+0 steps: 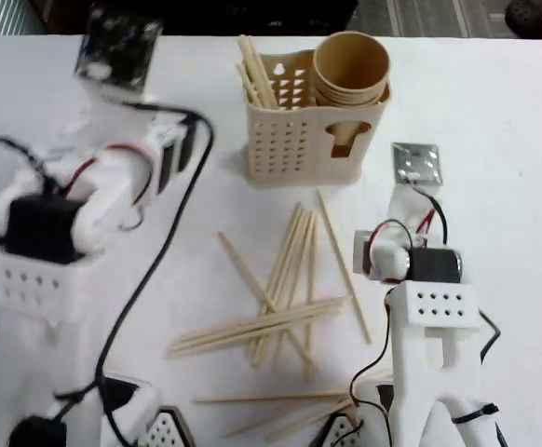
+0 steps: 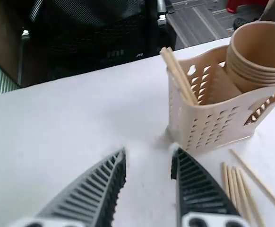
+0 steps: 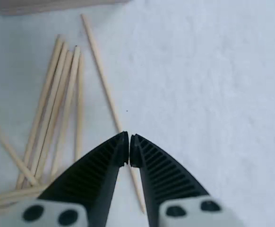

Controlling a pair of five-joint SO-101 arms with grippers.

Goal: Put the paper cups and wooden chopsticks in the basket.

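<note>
- Under the right claw (image 3: 129, 142): one stick (image 3: 102, 80) crosses beneath the tips. Jaws closed, tips meeting, nothing seen between them. Cannot tell whether the tips touch the stick.
- Judgement: to lift it, open the jaws, straddle the stick crosswise, lower to the table, and close near its middle so it hangs level.
- Just beside that claw: pile (image 3: 57, 104) of loose sticks. Stay off it so only one comes up.
- Ahead of the left claw (image 2: 148, 153), jaws apart and empty: basket (image 2: 208, 127), with stacked cups (image 2: 260, 52) and a few upright sticks (image 2: 180, 75) inside.
- Surface: plain white table (image 1: 494, 121). It looks smooth, so a stick may skid when nudged.
- Beyond the left claw, past the table edge: dark chair (image 2: 95, 42).
</note>
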